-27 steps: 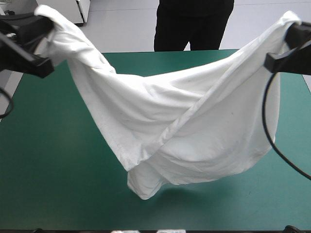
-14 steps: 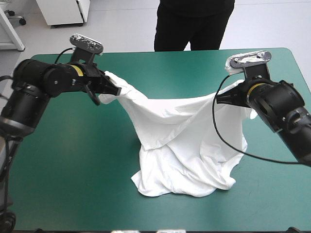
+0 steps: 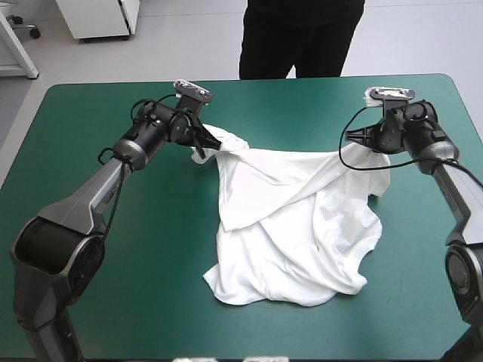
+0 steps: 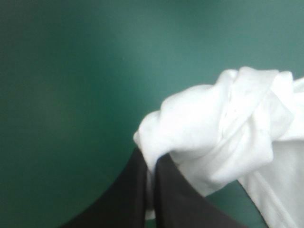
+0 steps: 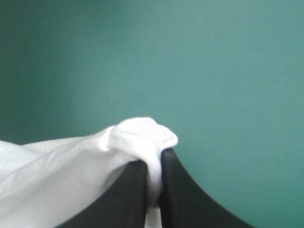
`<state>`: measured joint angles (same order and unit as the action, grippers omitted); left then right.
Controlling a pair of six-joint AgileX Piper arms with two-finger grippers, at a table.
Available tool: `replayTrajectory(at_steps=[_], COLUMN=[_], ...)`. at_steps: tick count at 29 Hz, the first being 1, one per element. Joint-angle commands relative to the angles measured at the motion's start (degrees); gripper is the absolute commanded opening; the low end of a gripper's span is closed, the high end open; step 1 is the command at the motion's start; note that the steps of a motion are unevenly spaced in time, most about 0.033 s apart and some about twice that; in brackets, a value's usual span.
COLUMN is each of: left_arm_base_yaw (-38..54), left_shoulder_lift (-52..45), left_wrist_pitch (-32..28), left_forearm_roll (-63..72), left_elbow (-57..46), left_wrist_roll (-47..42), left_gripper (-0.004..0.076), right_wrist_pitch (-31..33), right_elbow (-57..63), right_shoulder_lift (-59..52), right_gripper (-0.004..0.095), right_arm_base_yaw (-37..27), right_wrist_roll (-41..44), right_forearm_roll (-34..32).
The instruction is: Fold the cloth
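The T-shirt (image 3: pixel 294 226) lies crumpled on the table (image 3: pixel 90 286), right of its middle, with most of it heaped in loose folds toward the near edge. Two of its corners are drawn up and apart toward the far edge, and a slack band of cloth sags between them. The left corner is bunched at the left gripper (image 3: pixel 202 143) and the right corner at the right gripper (image 3: pixel 362 139). The two grippers are well apart, both low over the table near its far edge.

In the left wrist view the black fingers (image 4: pixel 128 199) are all but closed in a narrow arch, with a pinch of white cloth between them. The bunched corner bulges ahead of the tips and off to one side, over the teal-green cover (image 4: pixel 71 71).

In the right wrist view the fingers (image 5: pixel 185 194) also stand nearly together, with a fold of cloth clamped between them. That fold rolls over the tip of one finger, and the rest trails away beside it.
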<state>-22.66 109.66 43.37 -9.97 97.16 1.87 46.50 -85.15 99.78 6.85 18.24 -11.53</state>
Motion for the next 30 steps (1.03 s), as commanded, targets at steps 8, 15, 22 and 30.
replayTrajectory(at_steps=[8,15,22,30], left_arm_base_yaw=[0.0,0.0,0.0,-0.1], left_shoulder_lift=[0.0,-3.8,-9.0,-17.8], left_wrist_pitch=[1.1,7.5,16.7,27.3], left_forearm_roll=[0.3,0.1,1.1,7.6], left_elbow=[1.5,1.7,1.7,1.7], left_wrist_roll=[-0.9,-0.6,2.4,5.5], left_gripper=[0.0519,0.0524,0.0472,0.0473], right_wrist_pitch=[-1.8,4.4,12.6,16.7], right_elbow=[-2.9,-7.8,-8.7,-8.7], right_shoulder_lift=[1.3,-0.2,-4.5,-9.6], right_gripper=[0.0562,0.0561,0.0513,0.0513], right_arm_base_yaw=[-2.8,-2.8,-2.8,-2.8], right_wrist_roll=[-8.2,-10.0,-12.1,-12.6], right_forearm_roll=[11.0,11.9,11.5,11.5])
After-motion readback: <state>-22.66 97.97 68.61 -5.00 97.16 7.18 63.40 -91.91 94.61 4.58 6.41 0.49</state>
